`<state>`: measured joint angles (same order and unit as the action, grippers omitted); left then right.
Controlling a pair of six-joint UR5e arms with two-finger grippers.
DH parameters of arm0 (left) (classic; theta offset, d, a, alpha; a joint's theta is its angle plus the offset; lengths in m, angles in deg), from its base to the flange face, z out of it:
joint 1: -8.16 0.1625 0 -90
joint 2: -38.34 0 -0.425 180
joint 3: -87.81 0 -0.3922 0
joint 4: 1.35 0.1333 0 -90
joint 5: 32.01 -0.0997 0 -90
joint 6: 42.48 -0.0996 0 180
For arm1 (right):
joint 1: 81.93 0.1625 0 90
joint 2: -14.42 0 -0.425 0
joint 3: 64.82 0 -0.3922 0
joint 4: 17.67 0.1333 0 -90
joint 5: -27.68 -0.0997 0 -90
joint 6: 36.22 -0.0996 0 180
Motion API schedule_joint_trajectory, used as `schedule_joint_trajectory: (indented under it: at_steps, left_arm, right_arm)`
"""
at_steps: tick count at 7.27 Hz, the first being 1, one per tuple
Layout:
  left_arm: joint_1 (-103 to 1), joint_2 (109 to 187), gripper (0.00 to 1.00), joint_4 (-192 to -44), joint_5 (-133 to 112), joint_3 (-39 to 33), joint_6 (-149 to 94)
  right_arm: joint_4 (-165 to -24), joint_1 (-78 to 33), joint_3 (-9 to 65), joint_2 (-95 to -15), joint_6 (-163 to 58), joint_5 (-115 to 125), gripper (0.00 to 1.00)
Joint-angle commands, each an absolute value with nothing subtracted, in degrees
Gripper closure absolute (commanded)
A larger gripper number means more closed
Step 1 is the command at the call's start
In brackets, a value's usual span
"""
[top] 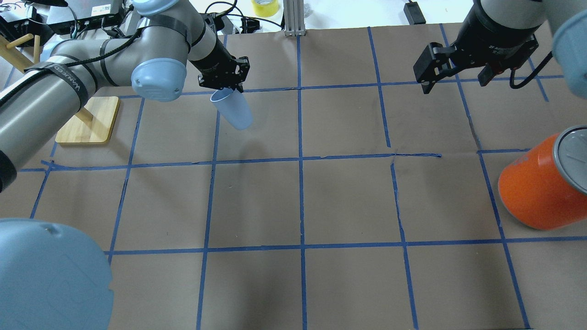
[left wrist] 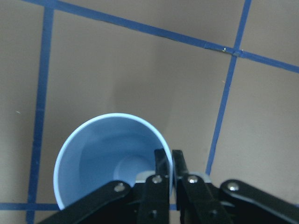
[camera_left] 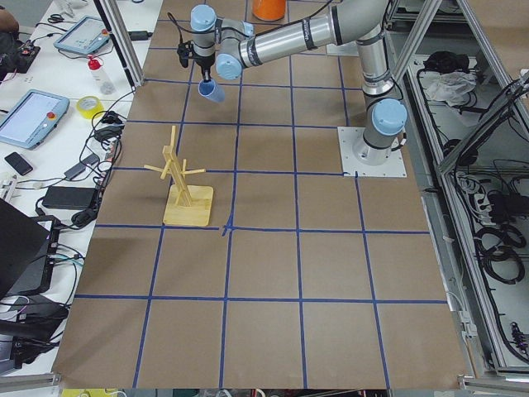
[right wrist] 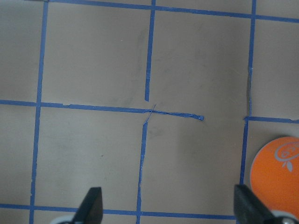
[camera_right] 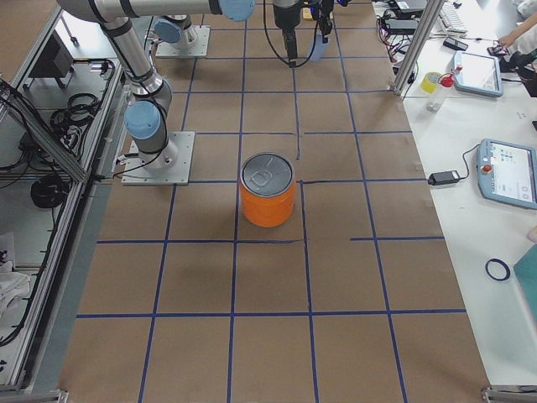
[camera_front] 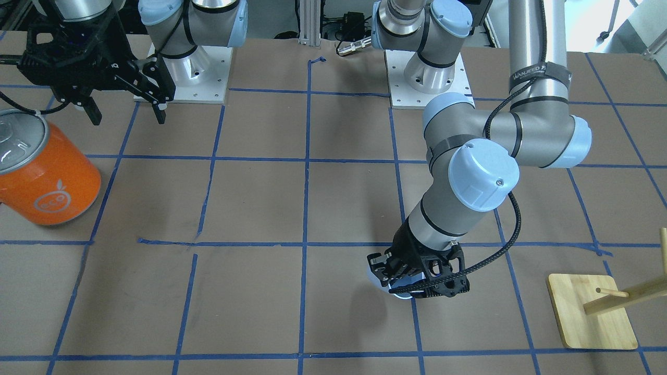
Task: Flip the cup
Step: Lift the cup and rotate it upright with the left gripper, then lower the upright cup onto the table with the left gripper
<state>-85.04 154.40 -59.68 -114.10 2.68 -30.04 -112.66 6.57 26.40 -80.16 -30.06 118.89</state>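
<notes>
I am looking at a brown paper-covered table [top: 344, 197] marked into squares by blue tape lines [top: 300, 158], seen from over the robot's shoulders. In the upper left of that overhead view, the left gripper [top: 228, 90] is clenched on the rim of the cup [top: 234, 112], a small pale blue tumbler. The cup hangs tilted, with its open mouth up at the gripper and its narrower base slanting toward the lower right of the frame. In the left wrist view, the cup [left wrist: 100, 156] fills the lower left of the picture. I look straight down into it and see its round bottom, while the two black fingers [left wrist: 161, 168] pinch the wall at the right side of the rim, one inside and one outside. From these angles I can tell that the base hangs clear of the paper. A wooden stand [top: 87, 126] with pegs sits near the cup, at the left edge of the overhead frame. At the upper right, the right gripper [top: 454, 83] hovers above the table with its fingers spread wide and nothing between them. The right wrist view shows both fingertips far apart at the bottom corners. A large orange can [top: 536, 192] with a silver lid stands at the right edge, well apart from the cup.
</notes>
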Motion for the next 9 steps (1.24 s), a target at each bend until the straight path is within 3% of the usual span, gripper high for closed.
schedule_joint_trajectory:
  at_steps: [1, 3, 6, 9]
  left_arm:
    - [-84.66, 154.45, 1.0, -57.79, -130.72, 4.75, -46.87]
    - [-82.12, 155.67, 1.0, -49.97, -130.81, 2.13, -50.13]
    - [-77.81, 155.07, 1.0, -36.28, -124.51, -7.79, -52.22]
    - [-77.01, 153.39, 1.0, -34.49, -122.98, -12.02, -52.23]
  right_arm:
    - [-112.59, 6.57, 26.41, -80.15, -30.06, 118.82, 0.0]
    - [-112.42, 6.57, 26.59, -79.98, -30.06, 118.73, 0.0]
    - [-112.68, 6.57, 27.9, -80.24, -30.06, 118.64, 0.0]
    - [-112.77, 6.57, 27.99, -80.24, -30.06, 118.64, 0.0]
